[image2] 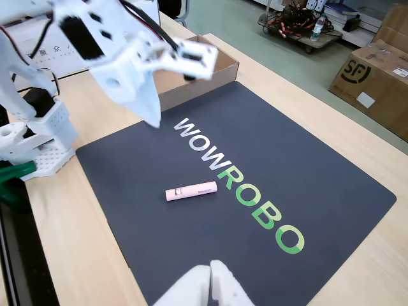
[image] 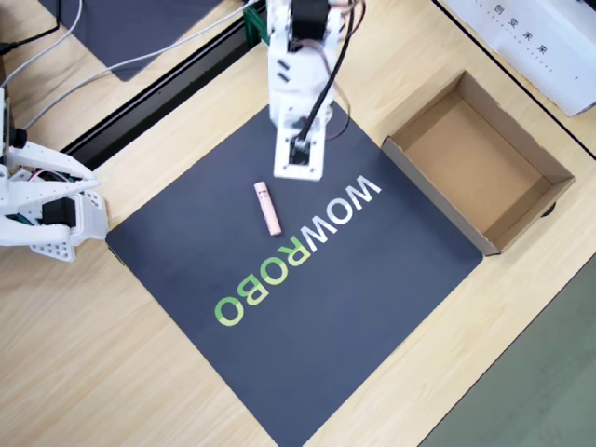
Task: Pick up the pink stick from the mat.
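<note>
Here, the pink stick is seen lying flat on the mat, just beside the white "WOW" letters and apart from everything else. The gripper is held above the mat with its fingers closed, nothing between them. A cardboard box is set against the mat's edge.

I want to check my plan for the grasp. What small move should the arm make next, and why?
Probably swing the gripper over the pink stick and lower it. In the fixed view the jaws stand closed, raised above the mat near the letters "WOW", while the stick lies flat beside the lettering with bare mat around it. In the overhead view the stick lies left of the arm's tip.
</note>
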`<act>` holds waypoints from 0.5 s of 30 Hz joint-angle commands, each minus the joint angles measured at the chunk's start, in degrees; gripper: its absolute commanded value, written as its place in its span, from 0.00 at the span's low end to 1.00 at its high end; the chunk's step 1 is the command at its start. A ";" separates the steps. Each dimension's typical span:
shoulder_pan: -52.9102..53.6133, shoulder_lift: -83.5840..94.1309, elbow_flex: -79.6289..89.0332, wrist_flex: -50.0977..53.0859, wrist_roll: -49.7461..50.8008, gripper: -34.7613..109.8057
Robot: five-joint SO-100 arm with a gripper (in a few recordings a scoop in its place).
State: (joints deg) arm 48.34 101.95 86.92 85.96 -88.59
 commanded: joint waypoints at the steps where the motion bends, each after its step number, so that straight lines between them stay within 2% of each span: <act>1: 2.81 -3.78 -3.16 -2.02 -1.32 0.24; 9: 6.33 -15.29 -5.62 -7.38 -3.34 0.24; 15: 7.38 -21.88 -8.35 -9.84 -3.69 0.31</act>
State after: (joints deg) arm 54.84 80.16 80.77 76.99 -91.49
